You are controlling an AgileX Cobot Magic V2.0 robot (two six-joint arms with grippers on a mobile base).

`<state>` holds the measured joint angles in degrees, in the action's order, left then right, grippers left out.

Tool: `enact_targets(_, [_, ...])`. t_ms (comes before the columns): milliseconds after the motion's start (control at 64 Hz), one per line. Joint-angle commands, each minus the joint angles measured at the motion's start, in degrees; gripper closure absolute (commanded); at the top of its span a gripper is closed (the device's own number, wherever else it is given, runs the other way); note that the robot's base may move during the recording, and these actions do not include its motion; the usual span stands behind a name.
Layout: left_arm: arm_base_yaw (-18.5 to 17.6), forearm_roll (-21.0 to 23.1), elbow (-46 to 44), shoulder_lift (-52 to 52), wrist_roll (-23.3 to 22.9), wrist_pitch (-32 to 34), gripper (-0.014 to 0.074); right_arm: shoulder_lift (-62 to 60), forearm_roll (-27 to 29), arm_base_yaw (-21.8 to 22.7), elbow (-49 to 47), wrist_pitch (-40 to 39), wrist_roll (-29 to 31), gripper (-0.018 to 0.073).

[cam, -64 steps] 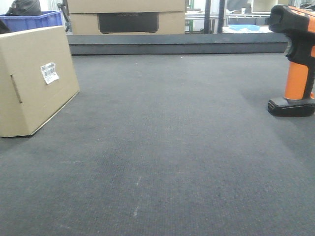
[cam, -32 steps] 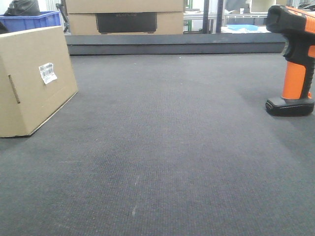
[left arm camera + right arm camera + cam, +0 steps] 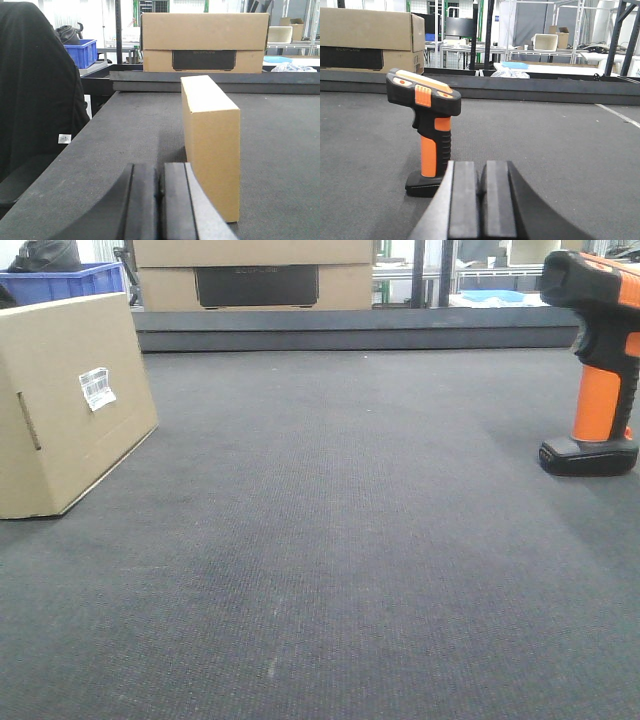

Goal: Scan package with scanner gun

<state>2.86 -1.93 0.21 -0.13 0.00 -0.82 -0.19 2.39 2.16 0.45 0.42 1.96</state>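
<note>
Item 1: left gripper [image 3: 161, 175], black, with two flat, rectangular fingers [image 3: 145, 200] on sloping dark mounts. It is held level and low, pointing straight ahead, pads pressed face to face along a thin seam.

Item 2: right gripper [image 3: 483, 175], black, same twin-finger build. It is level, low, pointing ahead, pads likewise pressed together.

Dark carpet [image 3: 330, 560], metal racking [image 3: 489, 30] behind

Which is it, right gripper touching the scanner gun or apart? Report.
Apart. The front view shows the scanner gun standing alone, no gripper at it; the right wrist view shows the right gripper shut, short of it.
</note>
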Motion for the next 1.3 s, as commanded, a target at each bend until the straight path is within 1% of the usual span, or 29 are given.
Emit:
enact_targets(0, [-0.3, 0.1, -0.2, 0.1, -0.4, 2.9, 0.0689, 0.2, -0.2, 0.0, -0.4, -1.3, 0.2, 0.0721])
enact_targets(16, [-0.3, 0.1, -0.2, 0.1, -0.4, 2.7, 0.0689, 0.2, -0.2, 0.0, -0.4, -1.3, 0.2, 0.0721])
enact_targets(78, [-0.3, 0.1, -2.5, 0.1, -0.4, -1.3, 0.0689, 0.2, -0.2, 0.0, -0.4, -1.3, 0.2, 0.0721])
enact_targets(156, [-0.3, 0.1, -8.7, 0.5, -0.4, -12.2, 0.0689, 0.2, -0.2, 0.0, -0.4, -1.3, 0.2, 0.0721])
enact_targets(219, [-0.3, 0.3, -14.2, 2.9, -0.4, -18.4, 0.0689, 0.2, -0.2, 0.0, -0.4, -1.3, 0.2, 0.0721])
enact_targets(297, [-0.3, 0.4, -21.2, 8.2, -0.4, -26.2, 0.0689, 0.2, -0.2, 0.0, -0.4, -1.3, 0.2, 0.0721])
enact_targets(406, [-0.3, 0.4, -29.5, 18.1, -0.4, -34.0, 0.0689, 0.2, -0.2, 0.0, -0.4, -1.3, 0.2, 0.0721])
enact_targets(438, [-0.3, 0.7, -31.4, 21.3, -0.4, -34.7, 0.0689, 0.2, -0.2, 0.0, -0.4, -1.3, 0.2, 0.0721])
enact_targets(516, [-0.3, 3.2, -35.4, 29.2, -0.4, -34.3, 0.0689, 0.2, -0.2, 0.0, -0.4, -1.3, 0.2, 0.0721])
enact_targets(641, [-0.3, 3.3, -40.0, 36.5, -0.4, -34.2, 0.0689, 0.2, -0.2, 0.0, -0.4, -1.3, 0.2, 0.0721])
enact_targets(750, [-0.3, 3.3, -43.0, 41.5, -0.4, -29.4, 0.0689, 0.2, -0.2, 0.0, -0.4, -1.3, 0.2, 0.0721])
enact_targets(797, [-0.3, 3.3, -45.3, 44.0, -0.4, -29.4, 0.0691, 0.2, -0.2, 0.0, -0.4, -1.3, 0.2, 0.0721])
enact_targets(891, [-0.3, 4.4, -52.3, 51.6, -0.4, -33.2, 0.0691, 0.2, -0.2, 0.0, -0.4, -1.3, 0.2, 0.0721])
enact_targets(985, [-0.3, 7.0, -60.8, 60.6, -0.4, -38.3, 0.0691, 0.2, -0.2, 0.0, -0.4, -1.3, 0.2, 0.0721])
enact_targets(1094, [-1.4, 7.1, -71.0, 70.1, -0.4, -42.7, 0.0708, 0.2, -0.2, 0.0, -0.4, -1.3, 0.2, 0.0721])
enact_targets(1157, [-2.3, 6.2, -75.3, 75.1, -1.0, -44.9, 0.0708, 0.2, -0.2, 0.0, -0.4, -1.3, 0.2, 0.0721])
enact_targets(1235, [-3.6, 1.9, -79.9, 80.4, -6.1, -46.7, 0.0708, 0.2, -0.2, 0.0, -0.4, -1.3, 0.2, 0.0721])
enact_targets(1282, [-4.3, 0.3, -82.5, 82.9, -8.6, -48.0, 0.0708, 0.2, -0.2, 0.0, -0.4, -1.3, 0.2, 0.0721])
